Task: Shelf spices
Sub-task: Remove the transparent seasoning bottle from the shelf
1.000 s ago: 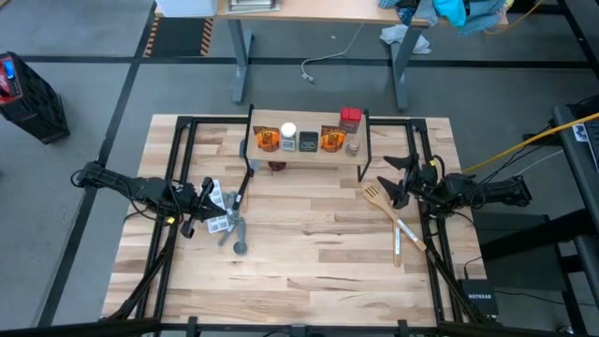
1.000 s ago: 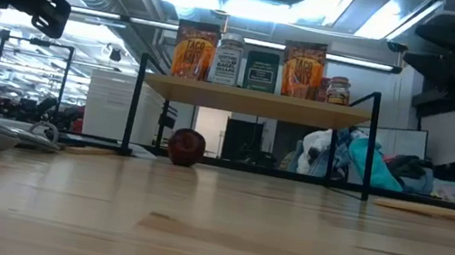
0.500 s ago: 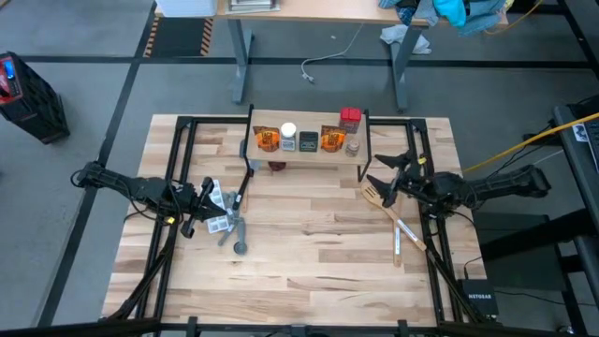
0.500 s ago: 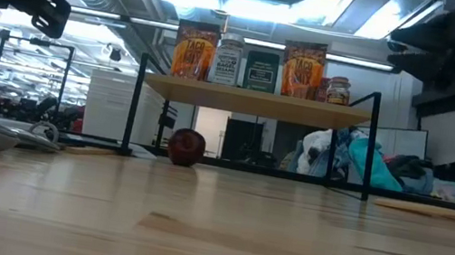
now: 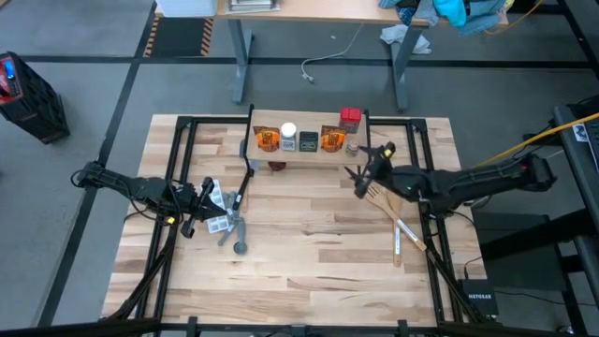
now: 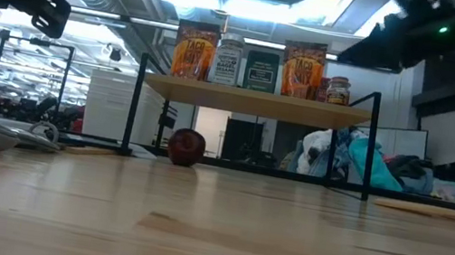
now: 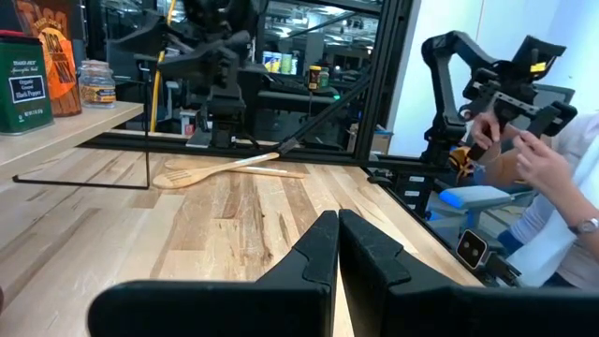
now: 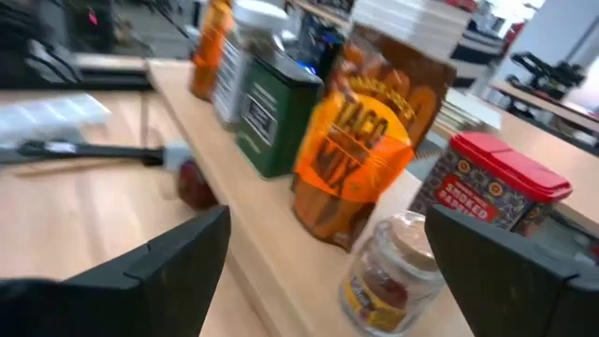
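Right gripper (image 5: pixel 360 171) — fingers wide, empty — near the shelf's (image 5: pixel 309 154) brown-capped jar (image 5: pixel 353 147). Left gripper (image 5: pixel 208 201) — fingers closed — over the table's left side.

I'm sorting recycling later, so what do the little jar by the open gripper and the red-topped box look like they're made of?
Small jar: looks like clear glass or plastic, since its contents show through; the tan cap is matte. Red-topped box: probably a printed metal tin with a glossy red lid, though coated card is possible. Both stand on the light-wood shelf.

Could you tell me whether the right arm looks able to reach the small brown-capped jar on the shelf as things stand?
Probably yes: the right gripper is open beside the shelf end, facing the small brown-capped jar, with nothing between them.
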You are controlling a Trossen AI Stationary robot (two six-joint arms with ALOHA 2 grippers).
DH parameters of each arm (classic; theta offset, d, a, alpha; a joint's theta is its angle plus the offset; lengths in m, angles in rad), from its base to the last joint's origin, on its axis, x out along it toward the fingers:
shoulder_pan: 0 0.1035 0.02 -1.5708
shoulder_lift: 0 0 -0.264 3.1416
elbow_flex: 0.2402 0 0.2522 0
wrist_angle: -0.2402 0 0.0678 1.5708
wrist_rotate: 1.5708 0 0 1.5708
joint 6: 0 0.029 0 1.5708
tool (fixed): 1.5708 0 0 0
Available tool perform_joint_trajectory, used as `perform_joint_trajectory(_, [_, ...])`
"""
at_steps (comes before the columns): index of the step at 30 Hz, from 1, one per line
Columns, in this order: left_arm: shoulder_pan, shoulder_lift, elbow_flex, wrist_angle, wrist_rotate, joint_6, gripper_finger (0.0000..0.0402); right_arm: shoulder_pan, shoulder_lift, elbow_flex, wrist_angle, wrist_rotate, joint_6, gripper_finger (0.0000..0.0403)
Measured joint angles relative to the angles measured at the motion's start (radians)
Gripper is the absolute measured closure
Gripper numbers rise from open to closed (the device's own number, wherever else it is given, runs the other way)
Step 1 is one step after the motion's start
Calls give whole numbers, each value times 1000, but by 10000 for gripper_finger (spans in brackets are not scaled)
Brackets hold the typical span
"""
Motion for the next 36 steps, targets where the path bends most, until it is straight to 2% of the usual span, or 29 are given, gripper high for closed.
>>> perform_joint_trajectory(14, [0,0,0,0,0,0,396,-256,31,13,-53,-213,35,40])
perform_joint_trajectory(22, [0,0,0,0,0,0,396,-361,75,14,-65,-326,73,40])
perform_joint_trajectory(27, [0,0,0,0,0,0,396,-387,118,19,-36,-357,71,42])
perform_joint_trajectory(31, [0,0,0,0,0,0,396,-386,122,18,-23,-354,71,71])
perform_joint_trajectory(36, [0,0,0,0,0,0,396,-386,123,16,-4,-371,72,148])
